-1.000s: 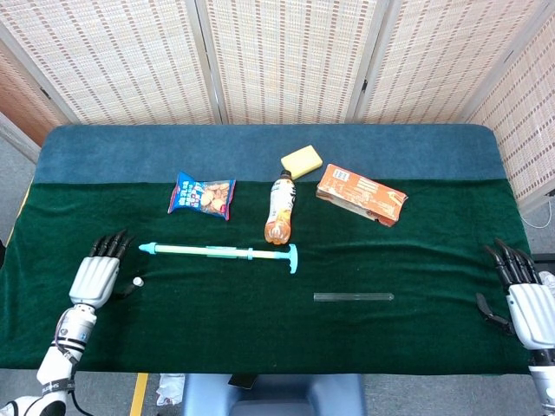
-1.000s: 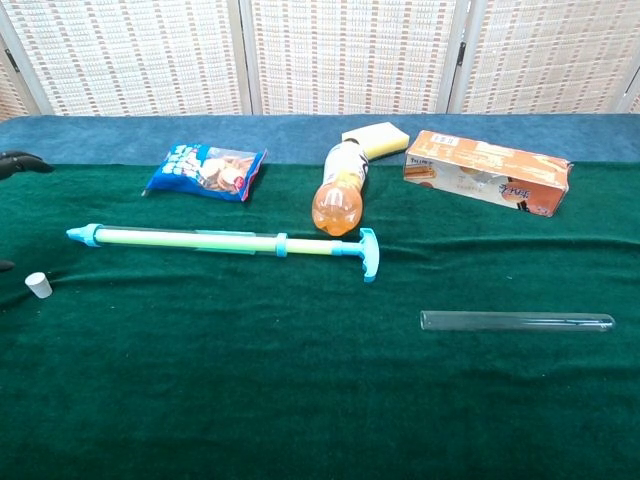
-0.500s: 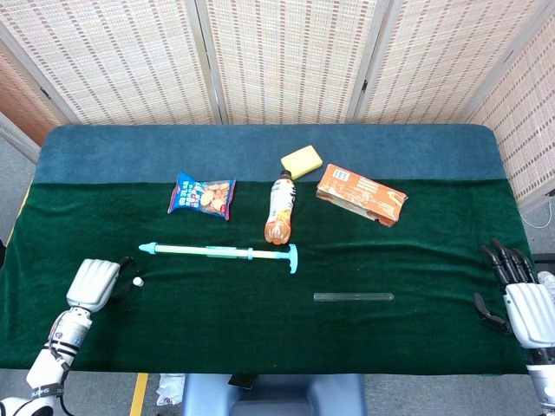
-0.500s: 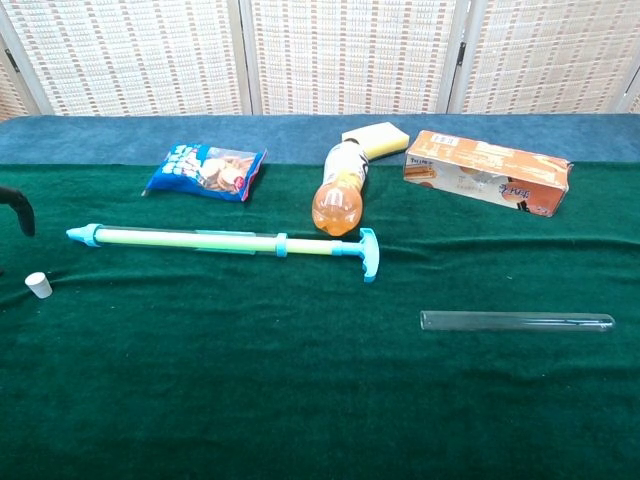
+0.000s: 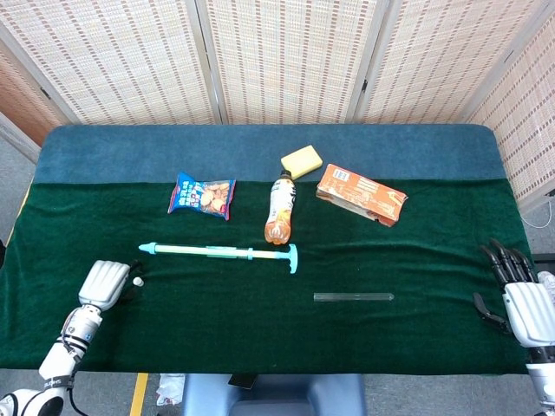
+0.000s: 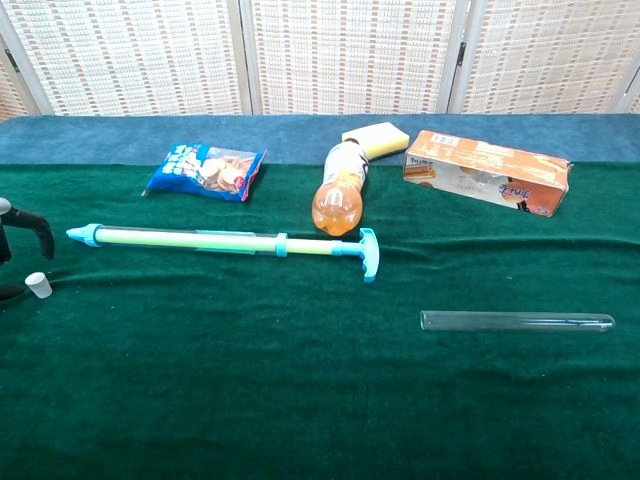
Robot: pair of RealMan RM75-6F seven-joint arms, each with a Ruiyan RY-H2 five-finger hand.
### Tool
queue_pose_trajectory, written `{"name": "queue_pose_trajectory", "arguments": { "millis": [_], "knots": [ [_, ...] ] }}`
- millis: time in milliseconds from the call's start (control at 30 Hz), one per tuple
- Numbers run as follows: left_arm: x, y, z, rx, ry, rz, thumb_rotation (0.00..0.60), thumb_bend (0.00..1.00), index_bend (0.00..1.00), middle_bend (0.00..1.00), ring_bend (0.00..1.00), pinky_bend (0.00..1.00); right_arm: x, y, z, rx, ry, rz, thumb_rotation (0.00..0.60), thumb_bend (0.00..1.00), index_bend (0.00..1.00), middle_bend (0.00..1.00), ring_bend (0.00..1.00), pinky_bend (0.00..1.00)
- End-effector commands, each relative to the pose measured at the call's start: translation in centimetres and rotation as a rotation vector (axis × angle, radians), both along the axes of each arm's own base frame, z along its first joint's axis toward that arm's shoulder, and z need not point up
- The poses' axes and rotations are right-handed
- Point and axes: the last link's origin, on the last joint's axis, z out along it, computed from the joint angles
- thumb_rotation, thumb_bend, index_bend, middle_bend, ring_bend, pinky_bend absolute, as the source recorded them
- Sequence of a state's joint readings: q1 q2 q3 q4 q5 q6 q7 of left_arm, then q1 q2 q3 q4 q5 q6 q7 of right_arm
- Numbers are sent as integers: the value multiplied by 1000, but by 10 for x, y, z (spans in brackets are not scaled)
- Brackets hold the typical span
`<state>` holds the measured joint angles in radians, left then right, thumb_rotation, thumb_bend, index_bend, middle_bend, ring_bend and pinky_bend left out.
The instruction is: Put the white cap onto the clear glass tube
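The small white cap stands on the green cloth, just right of my left hand. In the chest view the cap sits below a curved dark finger at the left edge, apart from it. That hand bends its fingers down over the cloth and holds nothing. The clear glass tube lies flat right of centre, and in the chest view this tube has its open end pointing left. My right hand hovers above the table's right edge, fingers spread, far from the tube.
A teal and pale green hand pump lies just beyond the cap. Further back are a blue snack bag, an orange drink bottle on its side, a yellow sponge and an orange box.
My left hand has bent its fingers down and shifted right, closer to the cap. The cap, the tube and the right hand have stayed in place.
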<state>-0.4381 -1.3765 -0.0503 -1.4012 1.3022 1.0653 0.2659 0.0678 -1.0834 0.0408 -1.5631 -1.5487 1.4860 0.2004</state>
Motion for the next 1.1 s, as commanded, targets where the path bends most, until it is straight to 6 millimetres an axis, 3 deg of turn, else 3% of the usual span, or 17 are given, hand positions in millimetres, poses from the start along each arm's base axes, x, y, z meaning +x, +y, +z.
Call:
{"name": "queue_pose_trajectory", "arguments": {
  "millis": [33, 1100],
  "knots": [
    [0, 1, -3, -5, 0, 2, 600, 361, 420, 1000, 908, 907, -1, 0, 0, 0, 0, -2, 600, 493, 27, 38, 67, 0],
    [-10, 4, -13, -16, -5, 36, 600, 421, 471, 1000, 903, 906, -1, 3, 1, -2, 4, -8, 600, 493, 27, 38, 65, 0]
  ]
}}
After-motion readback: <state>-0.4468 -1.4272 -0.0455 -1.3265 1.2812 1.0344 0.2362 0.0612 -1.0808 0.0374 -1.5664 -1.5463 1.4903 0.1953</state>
